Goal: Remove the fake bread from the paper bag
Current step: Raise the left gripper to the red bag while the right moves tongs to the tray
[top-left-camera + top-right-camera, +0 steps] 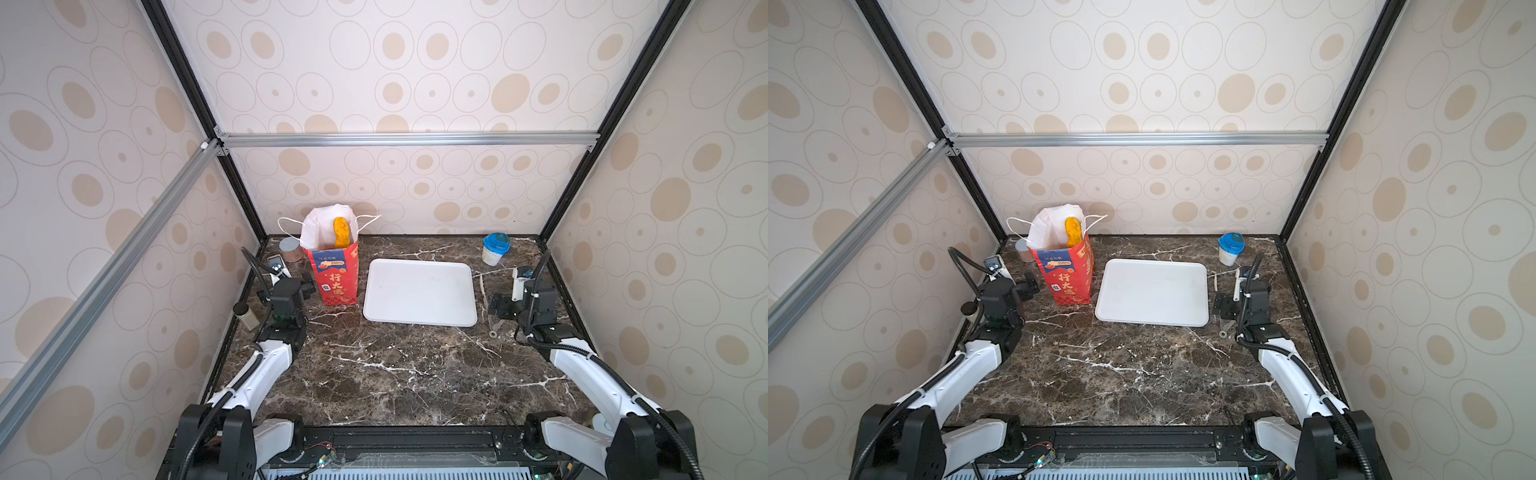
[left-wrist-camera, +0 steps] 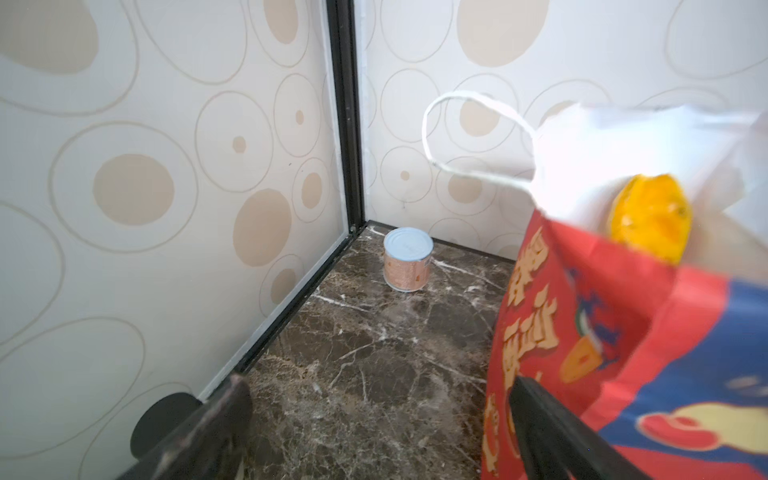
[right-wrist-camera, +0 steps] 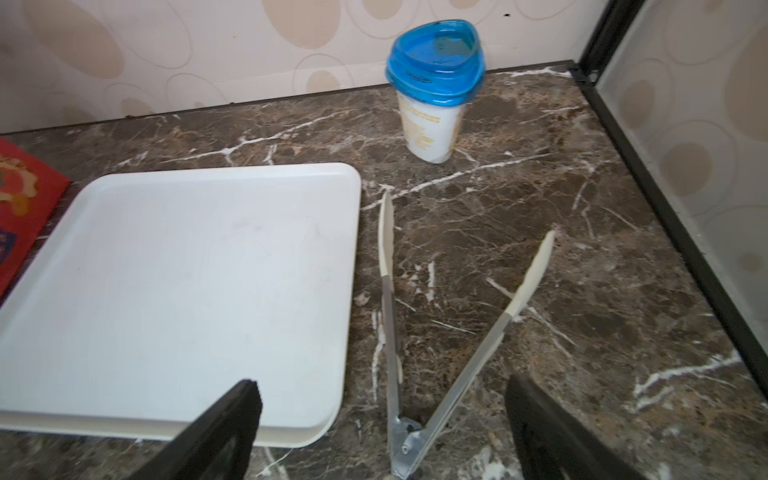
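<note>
Opening step, I judge: my left gripper [image 2: 378, 399] and right gripper [image 3: 384, 390] are both spread and empty, a yellow fake bread [image 1: 341, 232] pokes from the upright red paper bag [image 1: 334, 274] just beside my left gripper, so next I should reach into its mouth.

The bag [image 1: 352, 270] is printed red, with gold characters [image 1: 337, 283] and a blue label [image 1: 330, 261]. The bread [image 1: 341, 232] is coloured yellow-orange, the tray [image 1: 419, 293] white, the table [image 1: 395, 374] white-veined brown.
</note>
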`<state>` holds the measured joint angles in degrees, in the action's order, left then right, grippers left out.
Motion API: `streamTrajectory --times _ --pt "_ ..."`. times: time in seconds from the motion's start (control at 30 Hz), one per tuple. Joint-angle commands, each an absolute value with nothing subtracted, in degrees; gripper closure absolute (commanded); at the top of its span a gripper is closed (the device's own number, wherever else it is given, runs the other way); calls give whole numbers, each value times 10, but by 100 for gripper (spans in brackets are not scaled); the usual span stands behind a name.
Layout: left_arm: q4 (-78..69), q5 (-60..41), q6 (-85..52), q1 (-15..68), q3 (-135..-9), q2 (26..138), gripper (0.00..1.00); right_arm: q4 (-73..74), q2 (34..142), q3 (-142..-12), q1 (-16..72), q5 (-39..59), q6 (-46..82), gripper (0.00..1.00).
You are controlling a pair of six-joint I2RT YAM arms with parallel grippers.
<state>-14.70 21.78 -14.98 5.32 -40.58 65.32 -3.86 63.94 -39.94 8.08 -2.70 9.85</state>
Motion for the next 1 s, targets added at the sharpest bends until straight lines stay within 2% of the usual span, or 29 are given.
streamTrajectory --times 0.0,0.23,0.33,0.4,0.5,0.63,0.97 --pt "133 90 -244 51 -514 660 8 -89 648 -449 112 0 102 5" --pt "298 -49 -246 28 -759 759 8 -81 682 -503 174 9 105 5" --pt "326 -112 -248 -11 -847 806 13 -73 705 -521 192 12 102 5" --pt "339 -150 -254 -40 -897 841 21 -72 718 -534 199 18 105 5" --pt "359 -164 -242 -60 -960 890 22 -62 733 -540 209 27 105 5" --pt "394 -188 -232 -64 -1027 956 31 -49 751 -541 214 38 105 5" --pt "412 -198 -210 -63 -1070 1036 33 -25 785 -538 218 57 117 5"
